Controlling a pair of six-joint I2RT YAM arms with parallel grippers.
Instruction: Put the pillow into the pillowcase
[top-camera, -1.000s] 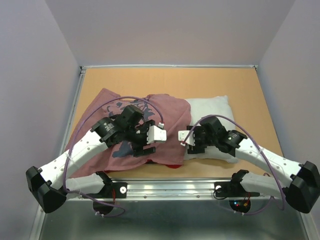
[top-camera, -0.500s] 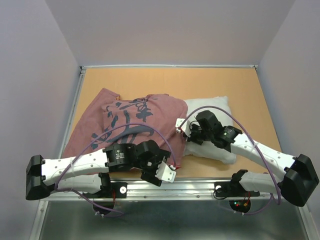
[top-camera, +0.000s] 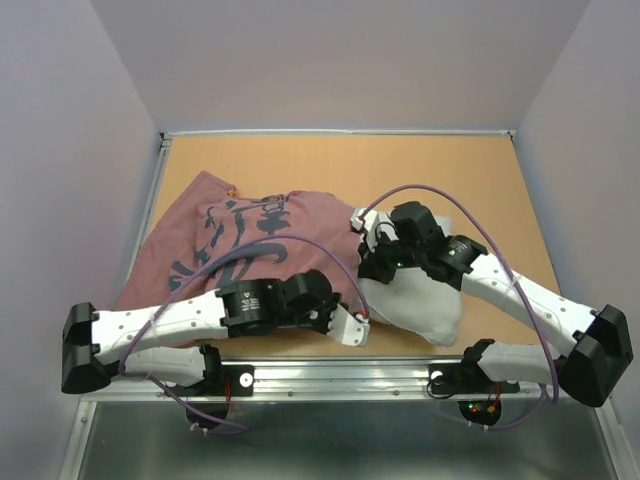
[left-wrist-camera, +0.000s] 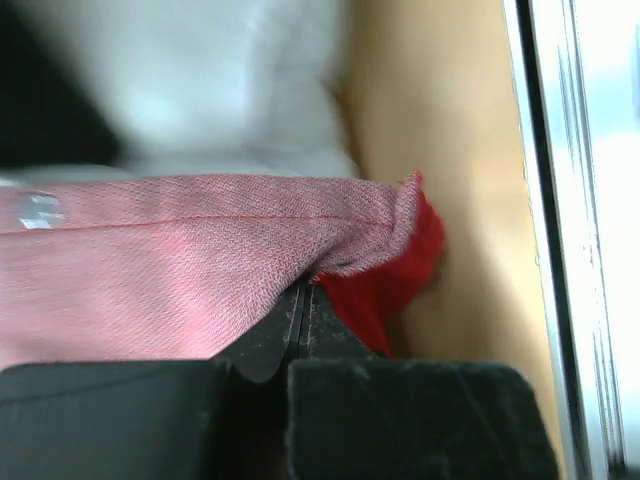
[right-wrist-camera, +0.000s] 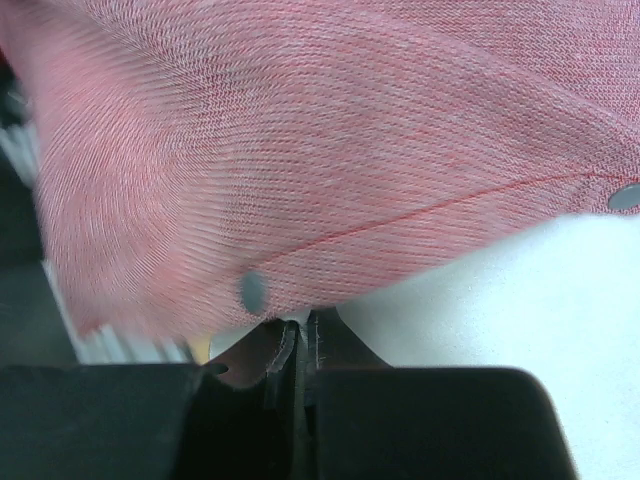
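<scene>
The dull pinkish-red cloth pillowcase with dark blue brush characters (top-camera: 240, 240) lies spread on the orange-brown worktop (top-camera: 480, 170), in the left and centre of the top view. The plump white fabric pillow (top-camera: 425, 310) lies at its right edge, toward the lower right, partly under the right arm. The left gripper (left-wrist-camera: 300, 300) is closed on the lower corner of the pillowcase, where bright red lining shows. The right gripper (right-wrist-camera: 300, 330) is closed too and pinches the hem of the pillowcase just above the pillow.

Tan wooden tabletop (top-camera: 480, 170), metal rail (top-camera: 340, 375) (near edge), pale walls (top-camera: 330, 60)
</scene>
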